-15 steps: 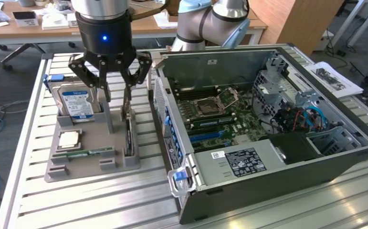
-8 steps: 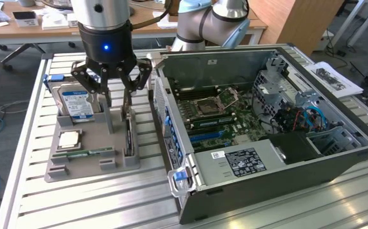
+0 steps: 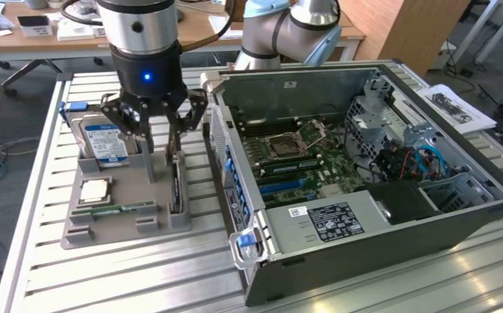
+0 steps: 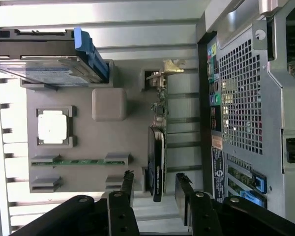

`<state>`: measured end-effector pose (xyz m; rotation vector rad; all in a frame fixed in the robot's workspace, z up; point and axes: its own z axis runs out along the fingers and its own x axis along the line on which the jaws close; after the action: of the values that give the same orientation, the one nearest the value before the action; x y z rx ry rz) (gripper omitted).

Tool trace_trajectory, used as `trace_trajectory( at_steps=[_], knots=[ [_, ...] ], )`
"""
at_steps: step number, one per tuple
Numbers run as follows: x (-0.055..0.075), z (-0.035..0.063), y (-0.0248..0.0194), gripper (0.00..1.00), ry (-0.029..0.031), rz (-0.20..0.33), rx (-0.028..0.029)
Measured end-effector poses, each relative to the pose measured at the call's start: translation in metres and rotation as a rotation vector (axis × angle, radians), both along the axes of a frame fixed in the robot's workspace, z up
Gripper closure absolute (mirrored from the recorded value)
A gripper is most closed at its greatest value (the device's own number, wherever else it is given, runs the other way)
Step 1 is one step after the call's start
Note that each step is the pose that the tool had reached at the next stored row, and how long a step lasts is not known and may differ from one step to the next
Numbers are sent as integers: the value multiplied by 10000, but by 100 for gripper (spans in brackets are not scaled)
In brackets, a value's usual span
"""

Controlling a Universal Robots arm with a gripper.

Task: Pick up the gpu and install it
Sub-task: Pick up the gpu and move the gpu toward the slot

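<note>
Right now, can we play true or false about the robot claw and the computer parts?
1. The gpu stands on its edge in the gray tray. True.
2. The gripper is holding the hard drive. False: the gripper is open, with a finger on each side of the gpu. The hard drive sits in its own slot in the tray.
3. The computer case is open, so its green board shows. True.
4. The tray is on the exterior view's right of the computer case. False: it is on the exterior view's left of it.
</note>
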<state>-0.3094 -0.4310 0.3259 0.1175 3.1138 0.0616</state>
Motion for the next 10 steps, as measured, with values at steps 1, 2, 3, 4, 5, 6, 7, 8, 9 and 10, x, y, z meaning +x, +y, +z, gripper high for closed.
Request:
trace_trajectory(
  at_steps=[1,2,3,4,5,6,7,8,9,10],
  knots=[
    [0,-18,0,53,0,0,0],
    [0,-37,0,53,0,0,0],
    [0,-55,0,53,0,0,0],
    [0,-73,0,53,0,0,0],
    [0,-92,0,53,1,0,0],
    [0,-110,0,53,0,0,0],
    [0,-127,0,53,0,0,-1],
    [0,-145,0,53,1,0,0],
    [0,-164,0,53,1,0,-1],
    [0,-182,0,53,1,0,-1]
  ],
)
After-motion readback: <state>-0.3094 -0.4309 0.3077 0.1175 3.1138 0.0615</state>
